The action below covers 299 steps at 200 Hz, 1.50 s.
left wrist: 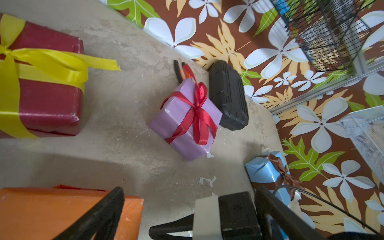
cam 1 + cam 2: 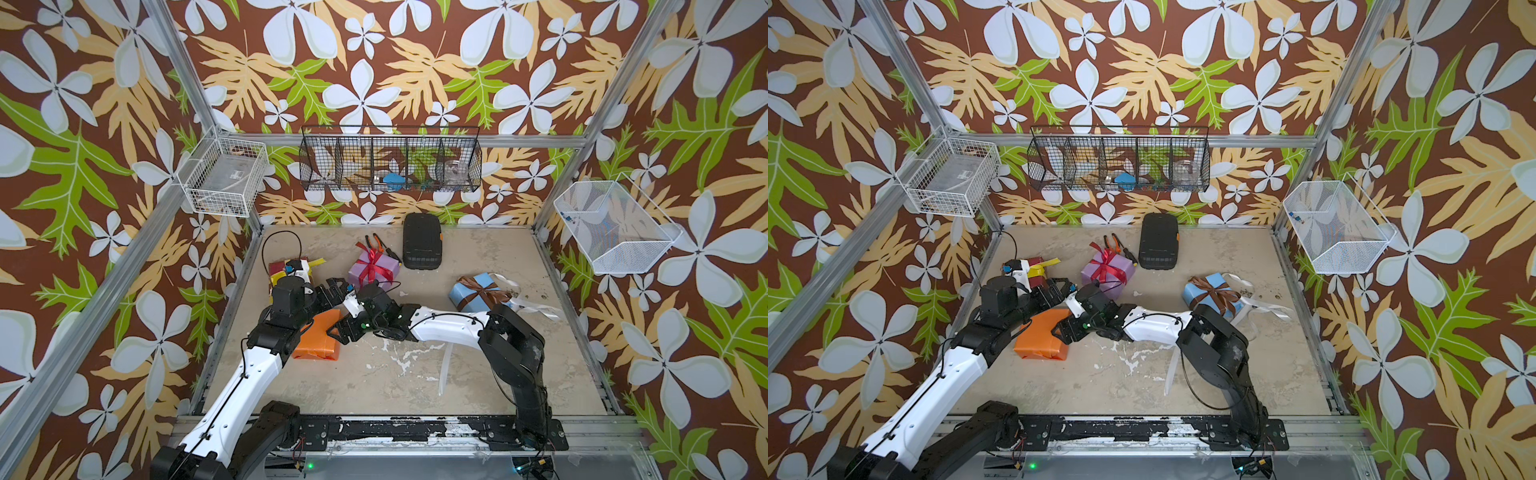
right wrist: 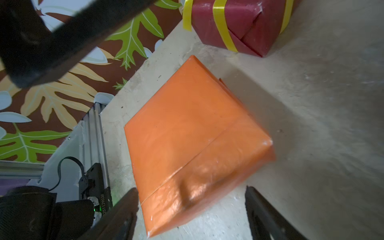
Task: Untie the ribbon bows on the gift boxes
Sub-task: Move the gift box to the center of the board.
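The orange box [image 2: 316,343] [image 3: 187,133] bears no ribbon. My right gripper [image 2: 336,330] [image 3: 191,209] stands open above the right side of this box. A white ribbon [image 2: 534,307] lies loose beside the light blue box [image 2: 467,293], which has a tied brown bow [image 2: 484,291]. My left gripper [image 2: 337,287] [image 1: 187,216] hangs open and empty above the orange box's far side, pointing at the lilac box [image 1: 182,122] with its tied red bow [image 1: 198,108]. The dark red box [image 1: 47,97] with a yellow bow [image 1: 52,62] sits at the left, partly hidden in both top views.
A black ribbed case [image 2: 422,246] and pliers [image 2: 376,243] lie by the back wall behind the lilac box. Wire baskets [image 2: 390,164] hang on the walls. A white ribbon strip [image 2: 445,368] lies on the table under my right arm.
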Tool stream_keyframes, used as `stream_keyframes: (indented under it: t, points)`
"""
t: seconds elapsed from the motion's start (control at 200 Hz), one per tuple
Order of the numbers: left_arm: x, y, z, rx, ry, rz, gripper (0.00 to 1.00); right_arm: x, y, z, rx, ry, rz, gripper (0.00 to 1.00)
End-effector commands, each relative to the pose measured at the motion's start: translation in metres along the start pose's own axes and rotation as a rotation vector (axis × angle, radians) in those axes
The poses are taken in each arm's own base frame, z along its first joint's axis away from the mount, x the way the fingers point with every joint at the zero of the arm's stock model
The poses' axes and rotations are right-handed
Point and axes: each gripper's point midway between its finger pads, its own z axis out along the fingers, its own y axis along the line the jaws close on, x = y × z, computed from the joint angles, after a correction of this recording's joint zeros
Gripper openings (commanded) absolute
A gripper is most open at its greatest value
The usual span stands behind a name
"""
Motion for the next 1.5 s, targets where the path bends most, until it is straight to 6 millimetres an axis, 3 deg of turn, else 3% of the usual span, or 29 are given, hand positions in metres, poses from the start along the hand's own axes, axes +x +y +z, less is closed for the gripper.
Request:
stream_keyframes:
  t: [0.0, 0.185, 0.365, 0.515, 0.621, 0.851, 1.021, 1.216, 1.381, 1.491]
  points:
    - [0.012, 0.009, 0.001, -0.031, 0.048, -0.012, 1.00, -0.023, -0.043, -0.036, 0.206, -0.043, -0.048, 0.83]
    - [0.028, -0.012, 0.004, 0.119, 0.095, -0.058, 1.00, -0.034, -0.127, -0.134, 0.510, -0.119, -0.006, 0.86]
    - [0.059, -0.040, 0.016, 0.189, 0.145, -0.048, 1.00, -0.027, -0.210, -0.224, 0.818, -0.104, 0.048, 0.90]
    - [0.089, -0.051, 0.029, 0.215, 0.190, -0.075, 1.00, -0.010, -0.272, -0.282, 0.941, -0.130, 0.179, 0.91]
    - [0.103, -0.050, 0.037, 0.210, 0.208, -0.080, 1.00, 0.003, -0.306, -0.308, 0.949, -0.162, 0.273, 0.91]
    - [0.127, -0.047, 0.049, 0.220, 0.237, -0.061, 1.00, 0.037, -0.361, -0.325, 0.952, -0.096, 0.383, 0.93]
    - [0.146, -0.036, 0.057, 0.206, 0.295, 0.027, 1.00, 0.059, -0.373, -0.316, 0.812, -0.066, 0.467, 0.92]
    - [0.161, -0.014, 0.057, 0.133, 0.335, 0.088, 1.00, 0.080, -0.355, -0.300, 0.707, -0.041, 0.506, 0.92]
    - [0.151, -0.015, 0.054, 0.124, 0.294, 0.109, 1.00, 0.096, -0.326, -0.290, 0.616, -0.081, 0.555, 0.94]
    - [0.145, -0.018, 0.051, 0.128, 0.274, 0.115, 1.00, 0.096, -0.304, -0.284, 0.576, -0.120, 0.565, 0.99]
